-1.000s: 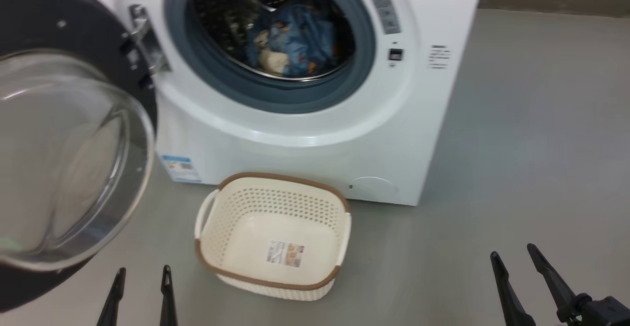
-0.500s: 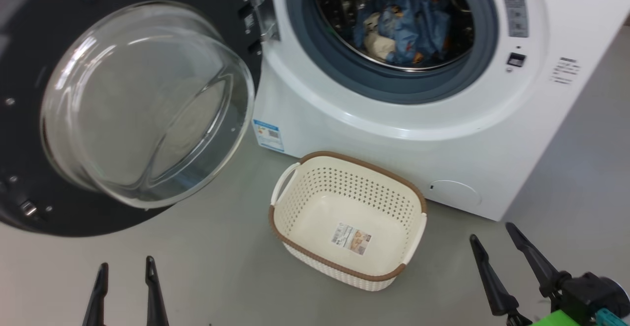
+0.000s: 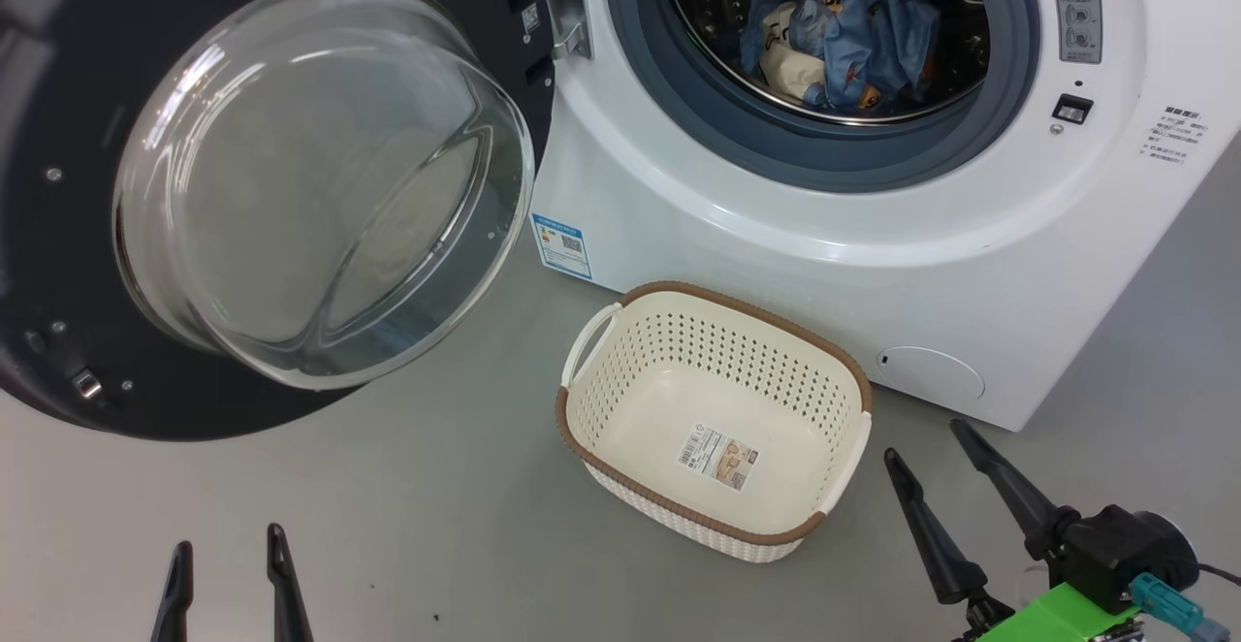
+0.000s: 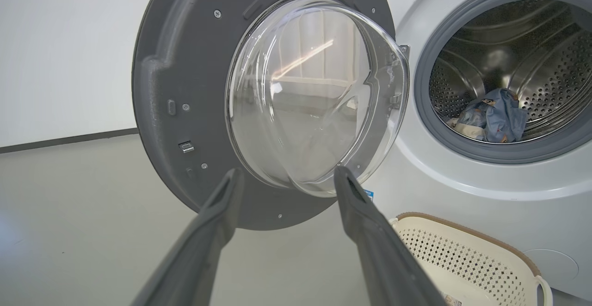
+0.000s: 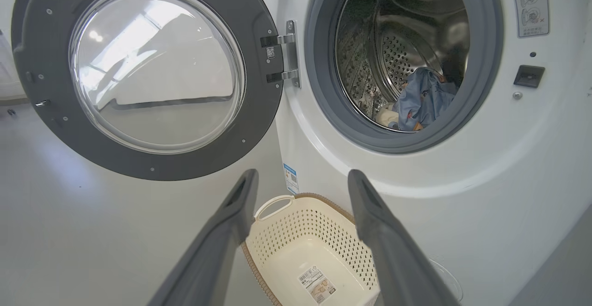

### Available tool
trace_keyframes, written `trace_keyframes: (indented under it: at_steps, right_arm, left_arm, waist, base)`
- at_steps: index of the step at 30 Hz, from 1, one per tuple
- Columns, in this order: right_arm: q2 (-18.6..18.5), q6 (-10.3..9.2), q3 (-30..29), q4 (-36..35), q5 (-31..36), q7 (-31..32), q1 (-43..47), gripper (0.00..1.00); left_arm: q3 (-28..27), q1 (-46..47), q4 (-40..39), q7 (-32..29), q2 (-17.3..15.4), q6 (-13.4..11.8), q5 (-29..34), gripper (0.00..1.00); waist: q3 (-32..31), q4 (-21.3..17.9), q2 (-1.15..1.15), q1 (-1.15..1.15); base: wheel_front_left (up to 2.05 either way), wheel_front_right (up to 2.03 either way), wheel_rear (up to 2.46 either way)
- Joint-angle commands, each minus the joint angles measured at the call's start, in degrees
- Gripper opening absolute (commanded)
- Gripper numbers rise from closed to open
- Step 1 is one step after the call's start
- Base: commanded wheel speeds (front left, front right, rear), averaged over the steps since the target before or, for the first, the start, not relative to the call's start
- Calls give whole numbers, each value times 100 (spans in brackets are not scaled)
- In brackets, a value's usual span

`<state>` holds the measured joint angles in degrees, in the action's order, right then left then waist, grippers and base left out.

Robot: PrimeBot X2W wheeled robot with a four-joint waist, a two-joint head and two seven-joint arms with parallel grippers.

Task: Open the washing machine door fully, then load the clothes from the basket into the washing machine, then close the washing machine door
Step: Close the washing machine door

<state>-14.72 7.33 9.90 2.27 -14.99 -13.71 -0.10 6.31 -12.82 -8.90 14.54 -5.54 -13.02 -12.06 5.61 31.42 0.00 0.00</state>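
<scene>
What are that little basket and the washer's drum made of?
The basket looks like matte cream plastic: moulded rows of holes, brown woven-look rim. The drum looks like polished steel, probably stainless: shiny, reflective, punched with small holes.

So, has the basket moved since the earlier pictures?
No. The basket still sits between the blue sticker and round flap on the washing machine; the camera turned.
</scene>
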Motion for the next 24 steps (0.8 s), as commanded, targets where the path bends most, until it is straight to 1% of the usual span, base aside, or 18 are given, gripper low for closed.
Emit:
trace_keyframes:
  at_steps: [1, 6, 7, 8, 9, 10, 11, 19, 24]
  right_arm:
    - [-78, 16, 173, -80, -133, -45, -181, 100]
    - [-104, 16, 242, -7, -178, -68, -231, 100]
    - [-110, 16, 252, 3, -184, -73, -241, 100]
    - [-116, 16, 261, 12, -190, -77, -250, 100]
    - [-120, 16, 267, 21, -196, -81, -258, 100]
    - [-120, 16, 267, 21, -196, -81, -258, 100]
    - [-123, 16, 271, 30, -200, -84, -264, 100]
    - [-115, 16, 275, 61, -207, -105, -276, 100]
    - [-112, 16, 278, 62, -208, -113, -283, 100]
  left_arm:
    - [-258, 57, -211, 46, 11, 51, 79, 100]
    - [-345, 17, -224, 46, 84, 146, 136, 100]
    - [-360, 13, -227, 46, 96, 162, 146, 49]
    - [-375, 9, -230, 46, 108, 178, 155, 36]
    - [-388, 8, -231, 46, 119, 197, 161, 15]
    - [-388, 8, -231, 46, 119, 197, 161, 15]
    - [-399, 7, -232, 46, 129, 222, 161, 0]
    - [-477, 8, -293, 46, 187, 388, 240, 0]
    - [-543, 44, -584, 46, 213, 550, 210, 0]
  waist:
    - [-8, 1, 0, 0]
    - [-25, -1, 0, 0]
    - [-25, -2, 0, 0]
    - [-26, -3, 0, 0]
    - [-28, -4, 0, 0]
    - [-28, -4, 0, 0]
    - [-31, -5, 0, 0]
    - [-50, -8, 0, 0]
    - [-46, -4, 0, 0]
  base:
    - [0, 0, 0]
    - [0, 0, 0]
    - [0, 0, 0]
    - [0, 0, 0]
    - [0, 0, 0]
    - [0, 0, 0]
    - [0, 0, 0]
    - [0, 0, 0]
    - [0, 0, 0]
